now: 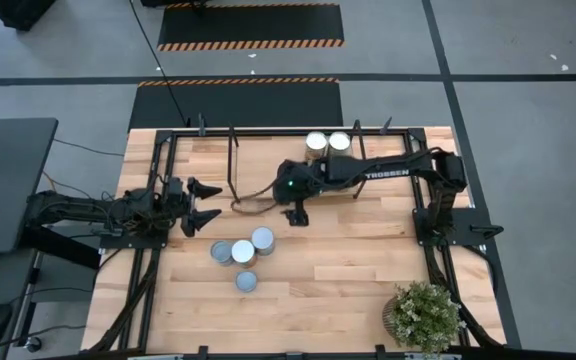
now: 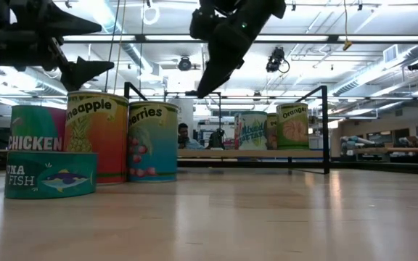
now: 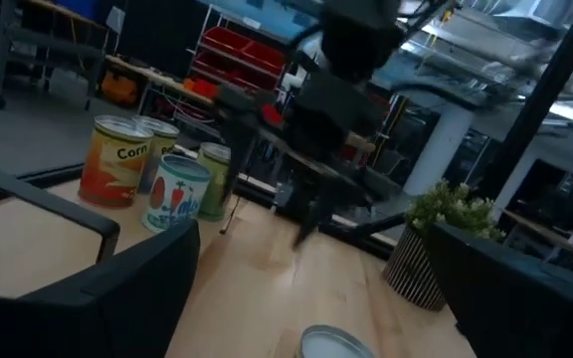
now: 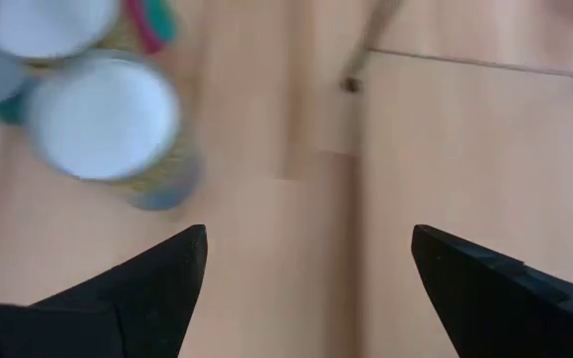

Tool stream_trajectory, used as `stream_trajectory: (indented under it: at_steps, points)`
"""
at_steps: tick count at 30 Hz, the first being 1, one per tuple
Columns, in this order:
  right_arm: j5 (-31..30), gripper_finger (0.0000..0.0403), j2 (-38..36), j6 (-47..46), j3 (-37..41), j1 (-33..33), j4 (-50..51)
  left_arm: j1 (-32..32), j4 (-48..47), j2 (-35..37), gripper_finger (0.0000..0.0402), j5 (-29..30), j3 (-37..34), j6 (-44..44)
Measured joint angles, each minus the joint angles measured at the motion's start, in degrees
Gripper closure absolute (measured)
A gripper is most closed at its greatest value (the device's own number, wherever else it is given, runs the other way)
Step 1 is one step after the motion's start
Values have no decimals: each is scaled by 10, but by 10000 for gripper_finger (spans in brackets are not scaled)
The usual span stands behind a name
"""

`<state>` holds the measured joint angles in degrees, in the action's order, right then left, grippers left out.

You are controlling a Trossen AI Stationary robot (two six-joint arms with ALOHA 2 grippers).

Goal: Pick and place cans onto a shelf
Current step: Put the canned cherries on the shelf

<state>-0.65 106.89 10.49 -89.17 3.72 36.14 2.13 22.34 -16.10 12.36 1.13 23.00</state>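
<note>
Four cans stand on their bases in a cluster on the tabletop: three close together (image 1: 243, 250) and one nearer the front (image 1: 246, 282). In the low view they show at the left (image 2: 96, 138). Four cans (image 1: 327, 143) stand on the shelf (image 1: 258, 155) at the table's far side. The left wrist view shows four cans there (image 3: 157, 174). My right gripper (image 1: 296, 214) is open and empty above the table, between the shelf and the cluster. Its wrist view looks down on three lids (image 4: 102, 114). My left gripper (image 1: 208, 204) is open and empty, raised left of the cluster.
A potted plant (image 1: 424, 315) stands at the table's near right corner. Black posts and rails (image 1: 230, 160) frame the shelf and the table's sides. A brown cable (image 1: 253, 203) loops on the wood near the right gripper. People show in the room behind the table (image 2: 183, 134).
</note>
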Motion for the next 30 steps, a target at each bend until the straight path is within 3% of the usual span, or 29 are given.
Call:
stream_trajectory:
  at_steps: [13,17,25,30]
  points:
    - [-26,41,12,-57,-19,-66,11,0,1,0,8,0,0,16]
    - [-26,41,22,-78,-17,-88,11,0,13,0,8,3,0,-41]
    - [-18,19,28,-87,-18,-112,-38,-1,46,0,8,98,0,-189]
    - [-19,6,45,-92,-18,-114,-60,-1,83,0,8,110,0,-251]
